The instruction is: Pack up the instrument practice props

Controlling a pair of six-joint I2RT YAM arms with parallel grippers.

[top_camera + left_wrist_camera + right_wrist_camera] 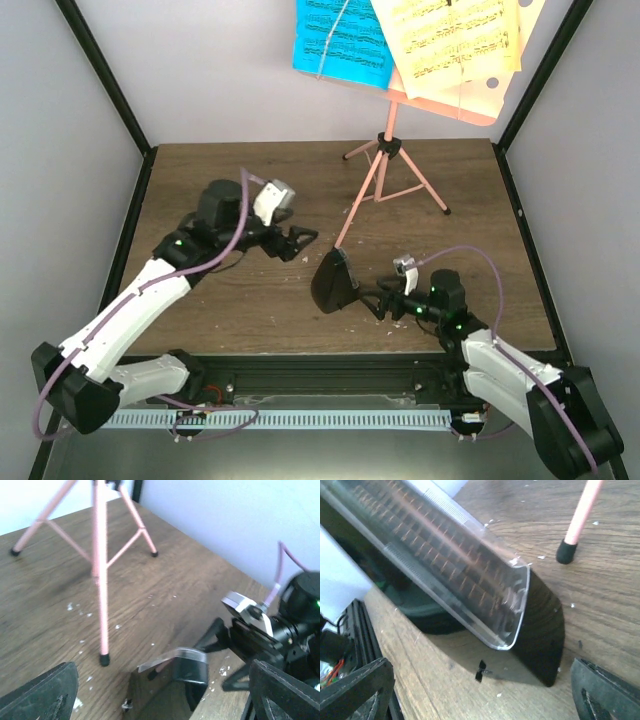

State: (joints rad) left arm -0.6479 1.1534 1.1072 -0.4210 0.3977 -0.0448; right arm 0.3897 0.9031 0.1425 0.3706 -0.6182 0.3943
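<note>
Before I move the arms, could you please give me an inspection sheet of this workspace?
Surface: brown wooden table.
Job's things: pink music stand upright at the back, holding blue pages and yellow pages; black metronome on the table, front centre.
Clutter: small white crumbs near the stand's legs.
Grippers: left gripper open, empty; right gripper open, facing the metronome.
Cables: purple cables loop over both arms.
Surroundings: pale walls, black frame posts.

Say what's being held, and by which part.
Nothing is held. Left gripper is open; right gripper is open, its fingers beside the black metronome, not clamping.
</note>
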